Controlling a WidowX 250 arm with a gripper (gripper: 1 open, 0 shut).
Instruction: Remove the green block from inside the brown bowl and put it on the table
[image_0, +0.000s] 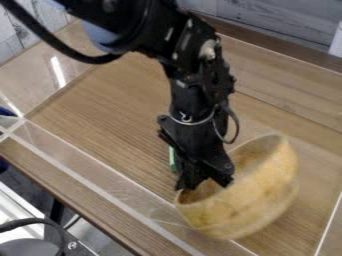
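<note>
My gripper (201, 180) points straight down at the near rim of the brown bowl (257, 195), which sits tipped at the lower right with its opening turned toward the fingers. The jaws are open. A thin vertical strip of the green block (171, 158) shows at the left side of the fingers, above the table (107, 110); the rest of it is hidden by the gripper. The fingertips stand against the bowl's rim, and I cannot tell whether they touch it.
A clear acrylic wall (80, 175) runs along the near edge, close in front of the bowl. Another wall (287, 52) lines the far side. The black arm (147, 35) reaches in from the upper left.
</note>
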